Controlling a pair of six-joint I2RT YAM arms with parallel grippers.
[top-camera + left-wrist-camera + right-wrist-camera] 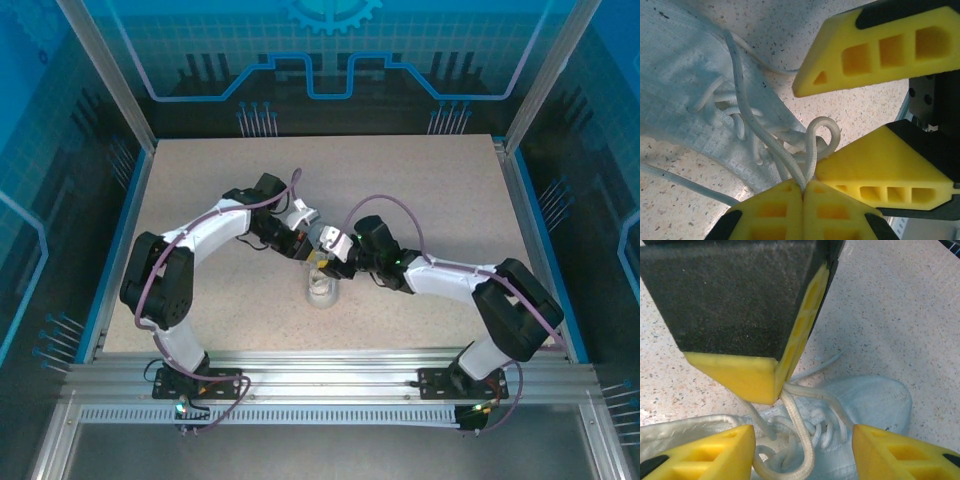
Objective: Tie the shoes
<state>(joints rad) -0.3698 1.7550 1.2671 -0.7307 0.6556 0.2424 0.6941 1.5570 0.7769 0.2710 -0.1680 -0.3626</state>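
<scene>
Two grippers meet low over the middle of the table (420,190), and the small white sneaker (322,287) sits sole down right under their tips. The left gripper (803,187) has its yellow pads pressed flat together on the white laces (771,145). The strands rise from the eyelets straight into the pinch, a hold that seems meant to lift the lace off the tongue and keep it tight enough to work. Just beside the pinch the lace curls into a small loop (824,120), which stands in the gap of the right gripper (802,440). That gripper's jaws are apart, one finger on each side of the laced part of the shoe, and they grasp nothing. Placed so, it looks ready to close on the loop or a strand next to it while the other hand supplies tension. A loose lace end (685,182) trails over the tabletop, and no bow is formed yet, so the tying appears to be at an early stage. The thin cord could slip free if the pull is uneven.
</scene>
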